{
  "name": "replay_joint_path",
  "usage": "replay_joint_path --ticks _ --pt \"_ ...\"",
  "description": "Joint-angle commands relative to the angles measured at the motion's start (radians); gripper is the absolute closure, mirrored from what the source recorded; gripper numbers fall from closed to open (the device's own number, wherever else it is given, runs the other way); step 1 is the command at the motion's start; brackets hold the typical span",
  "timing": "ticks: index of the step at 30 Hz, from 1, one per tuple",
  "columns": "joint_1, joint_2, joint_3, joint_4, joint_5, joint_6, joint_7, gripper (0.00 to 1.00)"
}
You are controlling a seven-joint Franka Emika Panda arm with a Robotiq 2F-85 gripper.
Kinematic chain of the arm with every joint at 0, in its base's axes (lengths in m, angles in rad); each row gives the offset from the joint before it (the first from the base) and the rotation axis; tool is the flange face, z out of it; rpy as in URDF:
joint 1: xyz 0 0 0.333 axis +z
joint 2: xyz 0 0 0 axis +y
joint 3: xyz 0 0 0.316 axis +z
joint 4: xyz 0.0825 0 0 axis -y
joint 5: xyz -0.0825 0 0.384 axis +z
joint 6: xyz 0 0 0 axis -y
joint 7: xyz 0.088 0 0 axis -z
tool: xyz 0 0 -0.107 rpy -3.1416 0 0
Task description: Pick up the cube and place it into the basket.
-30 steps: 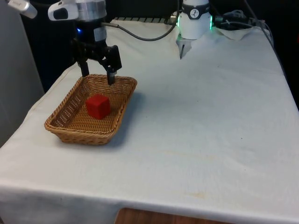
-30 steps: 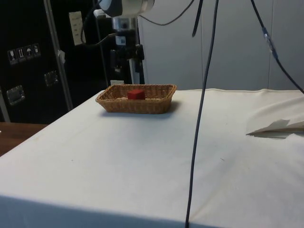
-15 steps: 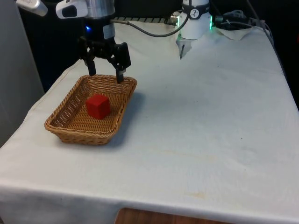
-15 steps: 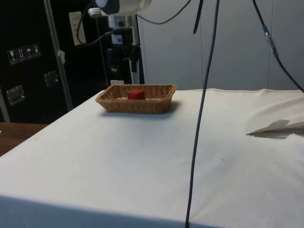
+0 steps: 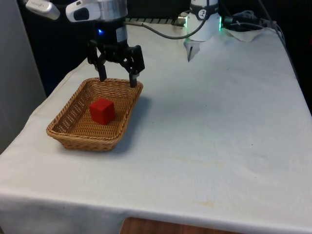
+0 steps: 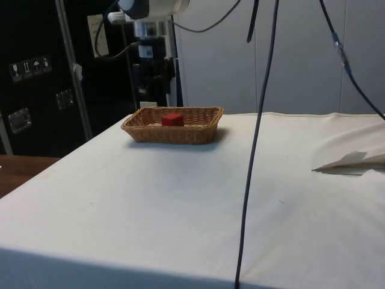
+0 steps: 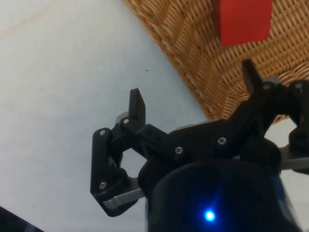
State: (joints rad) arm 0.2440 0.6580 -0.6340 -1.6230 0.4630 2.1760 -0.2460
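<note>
A red cube [image 5: 102, 110] lies inside the woven wicker basket [image 5: 73, 130] near the front view's left; the side view has the cube [image 6: 172, 119] in the basket [image 6: 198, 132] too, and the wrist view catches the cube [image 7: 243, 21] on the basket's weave [image 7: 193, 53]. My black gripper [image 5: 117, 80] hangs open and empty above the basket's far rim, clear of the cube. Seen from the side, the gripper [image 6: 152, 90] is behind and above the basket. The wrist view has the gripper [image 7: 193, 89] spread wide over the rim.
The basket sits close to the table's edge at the front view's left. The robot base [image 5: 203, 22] and a bundle of cables [image 5: 248, 22] are at the far end. A cable [image 6: 255, 138] hangs across the side view.
The gripper has drifted toward the front view's right, from over the basket to above its far rim. Cube and basket have not moved.
</note>
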Motion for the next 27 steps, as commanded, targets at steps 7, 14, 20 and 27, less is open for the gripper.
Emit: replay_joint_path --ticks 7,14,20,27 --pt "0.017 -0.015 0.001 -0.021 -0.004 0.005 -0.015 0.0" --pt "0.026 -0.022 0.008 -0.031 -0.006 0.006 -0.026 0.0" --pt "0.035 -0.033 0.013 -0.046 -0.012 0.007 -0.035 0.0" --pt "0.043 -0.061 0.032 -0.065 -0.038 0.006 -0.036 0.0"
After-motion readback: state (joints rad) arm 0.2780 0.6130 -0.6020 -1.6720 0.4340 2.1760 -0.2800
